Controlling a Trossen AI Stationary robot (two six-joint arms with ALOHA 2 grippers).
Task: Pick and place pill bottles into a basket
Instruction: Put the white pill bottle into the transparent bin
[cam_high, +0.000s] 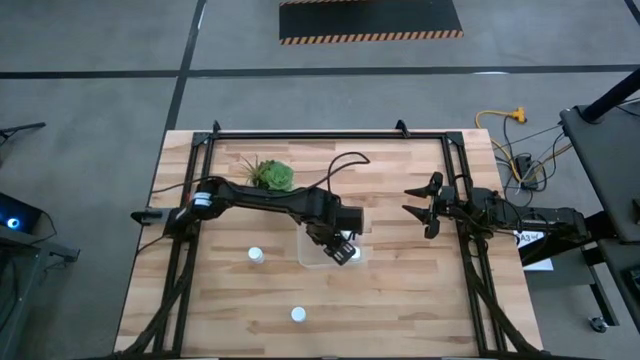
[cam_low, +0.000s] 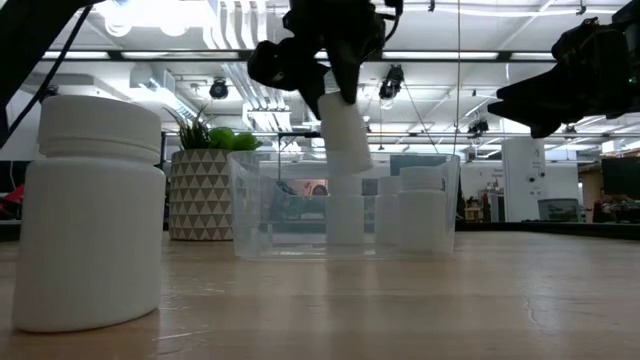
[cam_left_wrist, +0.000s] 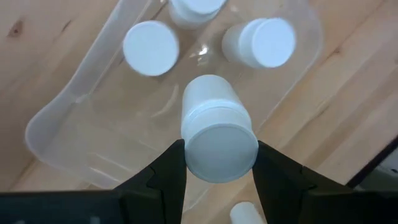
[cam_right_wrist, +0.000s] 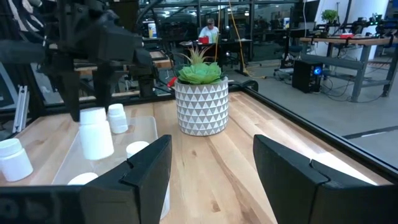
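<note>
Now, line by line:
Left gripper (cam_left_wrist: 219, 163): pinching a pill bottle (cam_left_wrist: 216, 127), hanging directly above the basket (cam_high: 305, 250).
Bottle axis: near upright, slightly tilted in the low view; the open bin lies straight below it.
Basket contents: three bottles already standing inside.
Loose bottles: two on the table, nearer the left arm.
Right gripper (cam_right_wrist: 211, 171): fingers spread, waiting at the table's right edge.

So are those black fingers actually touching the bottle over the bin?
Touching: the left wrist view shows both fingers pressed against the bottle's sides above the bin.
</note>
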